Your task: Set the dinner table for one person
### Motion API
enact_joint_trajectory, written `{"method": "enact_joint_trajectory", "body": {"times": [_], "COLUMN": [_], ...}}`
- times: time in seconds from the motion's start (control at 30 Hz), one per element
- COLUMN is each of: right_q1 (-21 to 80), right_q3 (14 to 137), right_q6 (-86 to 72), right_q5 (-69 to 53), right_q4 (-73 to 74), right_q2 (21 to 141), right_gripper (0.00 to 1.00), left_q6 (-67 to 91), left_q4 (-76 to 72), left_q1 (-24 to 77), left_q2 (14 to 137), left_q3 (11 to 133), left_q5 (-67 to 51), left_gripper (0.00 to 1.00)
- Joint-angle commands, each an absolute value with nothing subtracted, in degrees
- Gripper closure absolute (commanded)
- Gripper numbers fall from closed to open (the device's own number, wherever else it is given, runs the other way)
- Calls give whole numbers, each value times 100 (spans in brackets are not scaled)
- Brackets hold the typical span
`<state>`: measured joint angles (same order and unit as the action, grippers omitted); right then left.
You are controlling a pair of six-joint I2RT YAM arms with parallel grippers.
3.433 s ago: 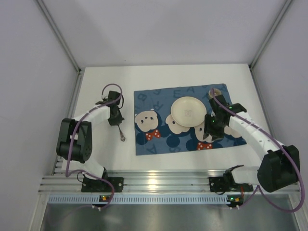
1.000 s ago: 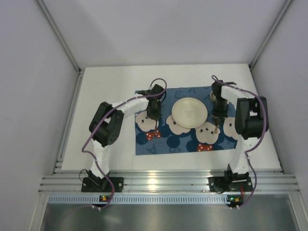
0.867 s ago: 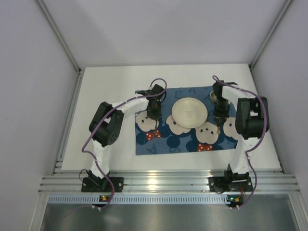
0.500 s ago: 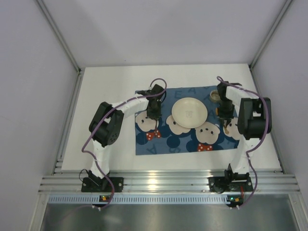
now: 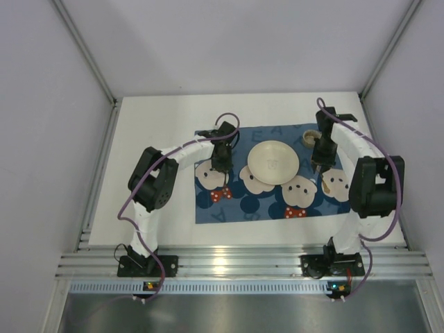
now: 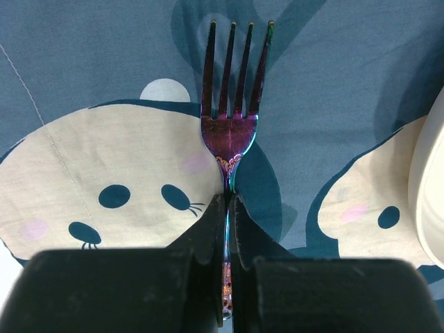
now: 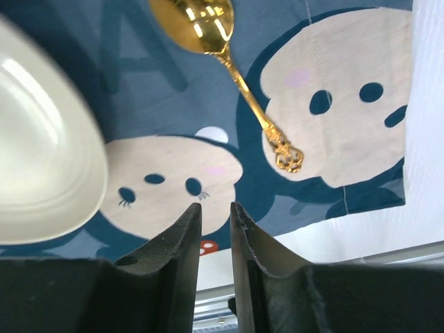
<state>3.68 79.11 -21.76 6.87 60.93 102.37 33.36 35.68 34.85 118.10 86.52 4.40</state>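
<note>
The white dinner table [image 5: 156,132] carries a blue mouse-print mat [image 5: 243,207] with a cream plate [image 5: 273,161] on it. My left gripper [image 5: 223,168] is left of the plate, low over the mat. In the left wrist view it [image 6: 227,208] is shut on the handle of an iridescent purple fork [image 6: 234,90], tines pointing away. My right gripper [image 5: 320,165] is right of the plate. In the right wrist view it [image 7: 214,206] is empty, jaws a little apart, above a gold spoon [image 7: 232,73] that lies on the mat.
A small tan cup [image 5: 310,138] stands on the mat's far right corner, just behind my right gripper. The plate's rim shows at the right edge of the left wrist view [image 6: 429,194] and at the left of the right wrist view [image 7: 41,166]. Bare white table [image 7: 388,222] borders the mat.
My right gripper has drawn back from the spoon towards the left, and the spoon stays on the mat. My left gripper, holding the fork, has stayed put for the last second.
</note>
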Motion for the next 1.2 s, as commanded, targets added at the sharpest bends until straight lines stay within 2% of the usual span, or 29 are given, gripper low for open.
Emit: {"method": "enact_joint_trajectory", "body": {"times": [0.0, 0.17, 0.33, 0.37, 0.57, 0.63, 0.67, 0.7, 0.77, 0.8, 0.83, 0.9, 0.93, 1.03, 1.13, 1.17], "right_q1": [483, 536, 536, 536, 536, 545, 545, 536, 554, 562, 571, 571, 571, 589, 676, 685], "right_q3": [8033, 8016, 7875, 7710, 7524, 7532, 7558, 7585, 7637, 7655, 7664, 7682, 7716, 7787, 7840, 7805], "right_q6": [-2276, -2329, -2338, -2347, -2338, -2277, -2233, -2189, -2188, -2206, -2206, -2258, -2276, -2338, -2434, -2487], "right_q5": [299, 71, 26, 26, -219, -324, -360, -360, -360, -352, -404, -457, -509, -554, -562, -580], "right_q4": [6345, 6556, 6697, 6723, 6811, 6820, 6820, 6838, 6925, 6943, 6969, 6979, 6979, 6944, 6882, 6804], "right_q2": [9642, 9019, 8430, 8211, 7727, 7455, 7357, 7261, 6980, 6900, 6708, 6505, 6286, 5829, 5407, 5283], "right_gripper": [75, 67, 64, 63, 59, 52, 42, 36, 21, 19, 17, 12, 11, 8, 2, 0], "left_q6": [3498, 3612, 3683, 3709, 3744, 3744, 3735, 3718, 3674, 3587, 3534, 3323, 3244, 2945, 2953, 2831], "left_q4": [3796, 3946, 4122, 4148, 4192, 4280, 4306, 4350, 4403, 4412, 4386, 4298, 4133, 3798, 3332, 2765], "left_q1": [3436, 3437, 3428, 3436, 3437, 3428, 3436, 3428, 3436, 3428, 3436, 3436, 3437, 3410, 3366, 3366], "left_q2": [11724, 11786, 11786, 11717, 11593, 11514, 11461, 11383, 11128, 11031, 10787, 10496, 10172, 9687, 9054, 8609], "left_q3": [8736, 8868, 8983, 8974, 8894, 8956, 8991, 9017, 9044, 9035, 9018, 8834, 8755, 8289, 7701, 7186], "left_q5": [677, 764, 835, 887, 1011, 1055, 1081, 1185, 1370, 1441, 1607, 1792, 2045, 2433, 3293, 3687], "left_gripper": [99, 87, 81, 76, 60, 59, 59, 58, 51, 46, 35, 21, 4, 2, 2, 2]}}
